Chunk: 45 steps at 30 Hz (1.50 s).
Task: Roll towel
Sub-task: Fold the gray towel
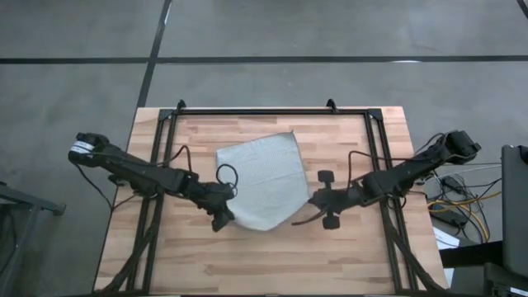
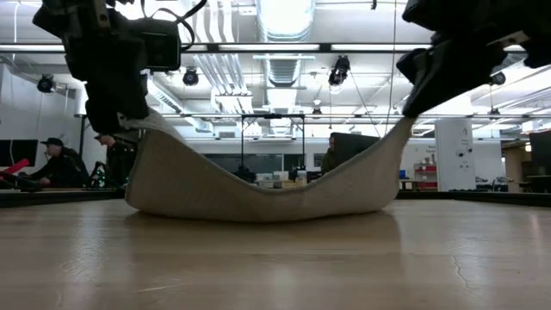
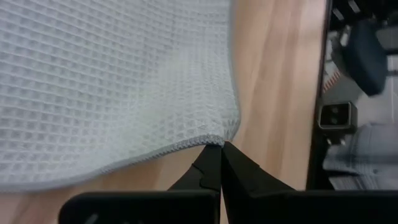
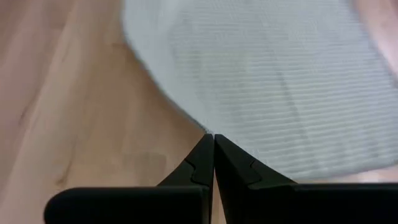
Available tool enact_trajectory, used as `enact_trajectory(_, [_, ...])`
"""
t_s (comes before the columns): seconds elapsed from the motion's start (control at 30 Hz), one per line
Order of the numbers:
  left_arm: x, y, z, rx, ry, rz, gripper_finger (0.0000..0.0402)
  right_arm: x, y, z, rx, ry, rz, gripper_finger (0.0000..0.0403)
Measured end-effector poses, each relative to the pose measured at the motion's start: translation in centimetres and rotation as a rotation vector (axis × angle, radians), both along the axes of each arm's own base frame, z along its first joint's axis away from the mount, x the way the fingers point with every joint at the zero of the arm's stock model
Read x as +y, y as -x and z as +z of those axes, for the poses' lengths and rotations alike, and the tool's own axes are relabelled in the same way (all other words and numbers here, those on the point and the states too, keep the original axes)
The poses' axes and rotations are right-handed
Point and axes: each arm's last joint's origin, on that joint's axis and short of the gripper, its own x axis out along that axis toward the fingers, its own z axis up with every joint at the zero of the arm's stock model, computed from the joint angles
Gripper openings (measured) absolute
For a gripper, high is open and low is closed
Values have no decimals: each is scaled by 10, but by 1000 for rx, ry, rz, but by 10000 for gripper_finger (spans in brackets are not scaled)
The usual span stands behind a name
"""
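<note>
At table (image 1: 272,256) centre: one waffle-weave towel (image 1: 262,181), grey-blue, its six-o'clock edge raised at both corners and sagging between them (far part resting on the wood). Left gripper (image 1: 223,216), at seven o'clock of the cloth, jaws pinched tight on one corner; right gripper (image 1: 318,200), at four o'clock, likewise clamped on the other. Hold probably prepares folding the edge over to begin the roll.

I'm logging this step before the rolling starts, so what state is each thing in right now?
Light grey-blue waffle-textured towel: unrolled, two near corners lifted, middle sagging to the table, far part lying flat.
Left gripper: fingers shut on one towel corner, raised above the table.
Right gripper: fingers shut on the other near corner, raised.
Light wooden table: bears the towel's resting part.
</note>
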Motion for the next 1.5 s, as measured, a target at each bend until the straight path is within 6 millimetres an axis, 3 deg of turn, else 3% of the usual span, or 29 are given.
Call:
enact_trajectory(0.33, [3,1,5,-20,-13,100,0,-14,-14,9,-121,24,-11,8])
enact_trajectory(0.83, [15,19,16,-10,-99,359,0,-59,-23,9,-130,80,-210,8])
enact_trajectory(1.17, [22,20,16,-56,-199,553,0,-81,-26,11,-134,108,-242,8])
enact_trajectory(1.5, [23,23,13,-18,-175,626,0,-96,-29,15,-173,140,-262,8])
